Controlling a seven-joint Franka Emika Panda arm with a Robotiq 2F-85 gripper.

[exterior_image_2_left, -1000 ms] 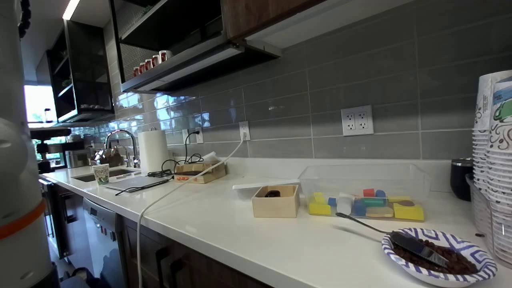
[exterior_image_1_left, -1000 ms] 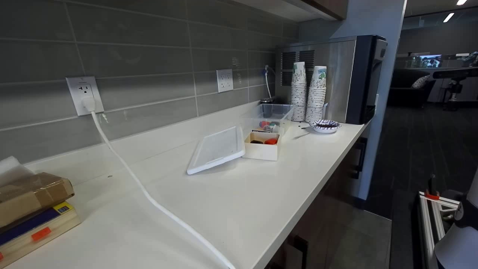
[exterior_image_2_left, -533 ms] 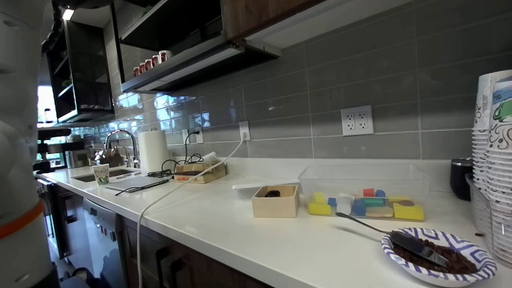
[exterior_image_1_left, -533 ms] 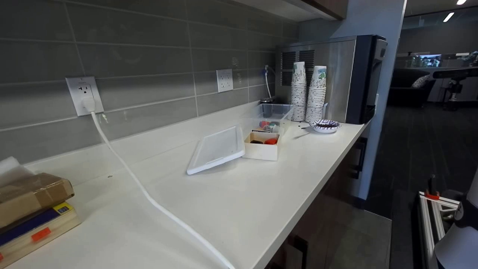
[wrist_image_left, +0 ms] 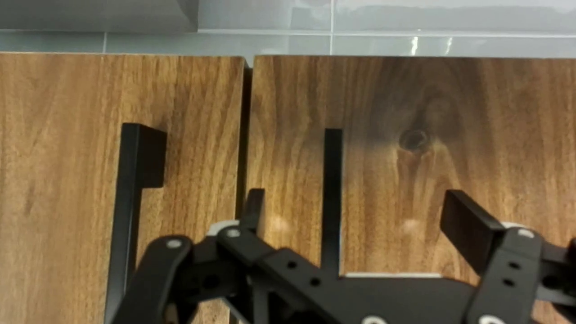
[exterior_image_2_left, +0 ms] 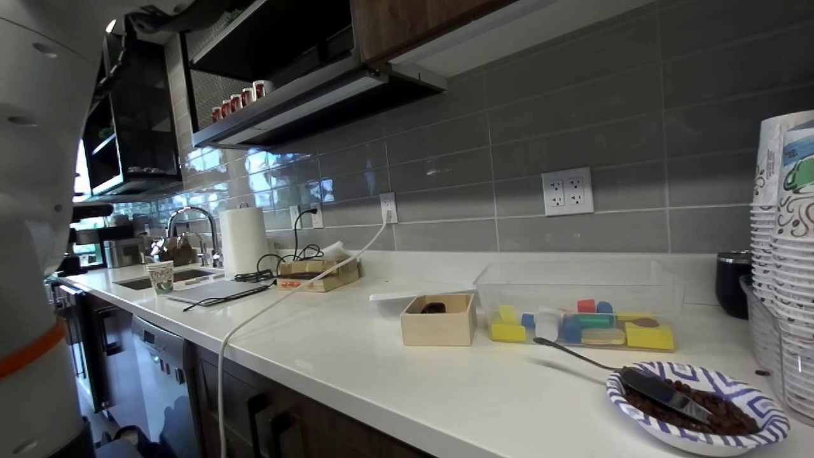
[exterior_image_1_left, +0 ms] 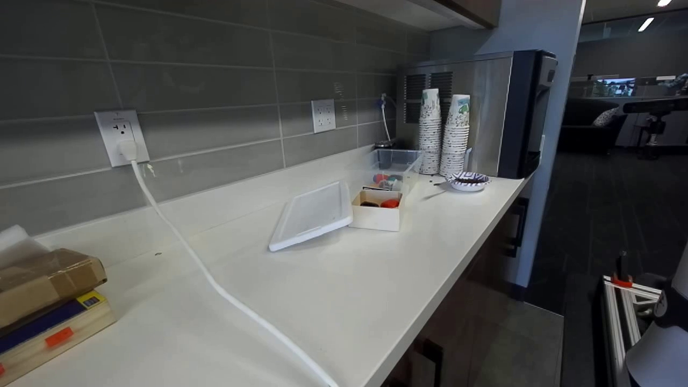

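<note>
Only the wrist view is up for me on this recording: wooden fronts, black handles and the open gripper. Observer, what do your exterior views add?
Observer: An open-topped wooden box stands beside a clear bin.
Operator: Anything inside that box?
Observer: Yes, something red shows in it in an exterior view.
Operator: My gripper has a black handle showing between its fingers. Any utensils out?
Observer: A dark utensil lies in a patterned bowl, its thin end jutting past the rim.
</note>
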